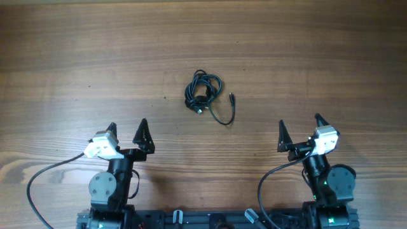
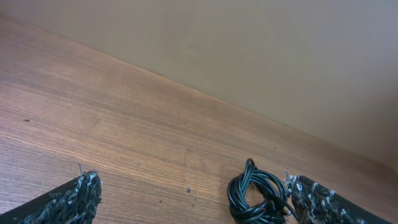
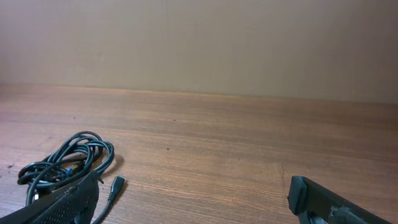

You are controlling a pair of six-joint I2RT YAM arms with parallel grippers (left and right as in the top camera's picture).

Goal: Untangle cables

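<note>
Left gripper (image 1: 127, 129) near left, fingers spread and empty, right gripper (image 1: 299, 124) near right, likewise spread, cables (image 1: 203, 94) bundled farther off between them on wooden table (image 1: 63, 57)

We hold left gripper (image 1: 128, 129) lower left of frame, jaws spread wide. Our right gripper (image 1: 299, 126) lower right, jaws equally wide. Both point up-frame.

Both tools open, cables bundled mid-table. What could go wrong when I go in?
The cables lie in one tight coil, so a pinch by the left tool may catch several strands and tighten the tangle. One plug end trails loose on the side of the right tool; pulling it alone might drag the whole bundle across the table instead of freeing it.
</note>
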